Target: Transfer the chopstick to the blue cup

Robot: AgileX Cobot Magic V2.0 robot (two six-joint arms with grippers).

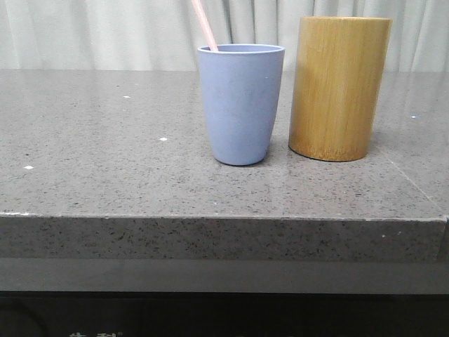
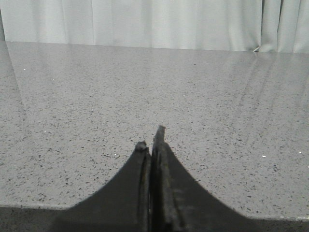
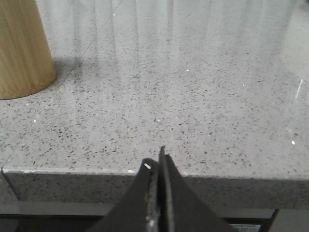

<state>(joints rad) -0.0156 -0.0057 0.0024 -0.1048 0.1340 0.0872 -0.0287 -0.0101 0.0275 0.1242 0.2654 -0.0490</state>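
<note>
The blue cup point(image 1: 240, 104) stands upright near the middle of the grey stone table. A pale pink chopstick point(image 1: 204, 24) leans out of it toward the upper left; only its top end shows. The taller bamboo holder point(image 1: 339, 88) stands just right of the cup and also shows in the right wrist view point(image 3: 21, 48). Neither gripper shows in the front view. My left gripper point(image 2: 150, 140) is shut and empty over bare table. My right gripper point(image 3: 155, 162) is shut and empty, at the table's front edge, to the right of the holder.
The grey speckled table point(image 1: 105, 140) has a thick front edge point(image 1: 210, 239). A pale curtain point(image 1: 105, 35) hangs behind it. A tile seam runs across the surface near the holder point(image 3: 72, 72).
</note>
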